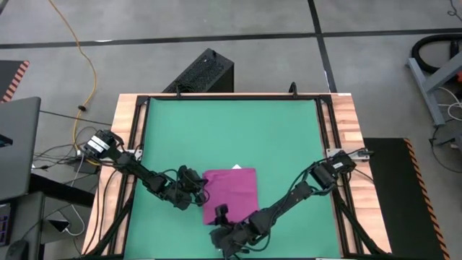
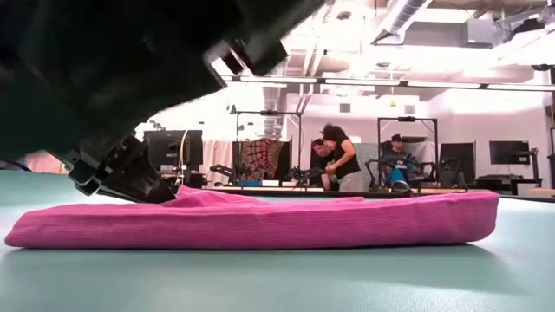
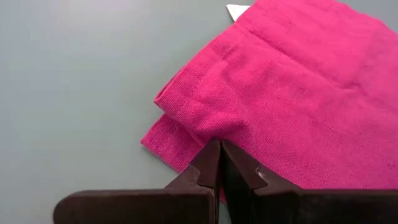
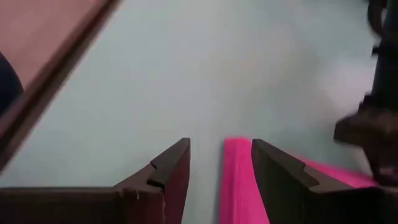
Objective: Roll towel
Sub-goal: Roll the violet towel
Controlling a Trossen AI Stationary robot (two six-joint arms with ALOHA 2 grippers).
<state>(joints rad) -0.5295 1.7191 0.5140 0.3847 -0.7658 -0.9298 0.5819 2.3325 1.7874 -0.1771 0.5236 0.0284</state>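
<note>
1 towel (image 1: pixel 232 191), 1 green mat (image 1: pixel 231 133), 2 arms, 3 people in bkgd (image 2: pixel 342 156).

bright even overhead light, blown-out ceiling glare in low view, near arm blurred, soft shadows

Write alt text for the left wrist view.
The left gripper, fingers shut, pinches the edge of the magenta towel, which lies folded on the green mat. A small white tag shows at the towel's far edge.
</note>
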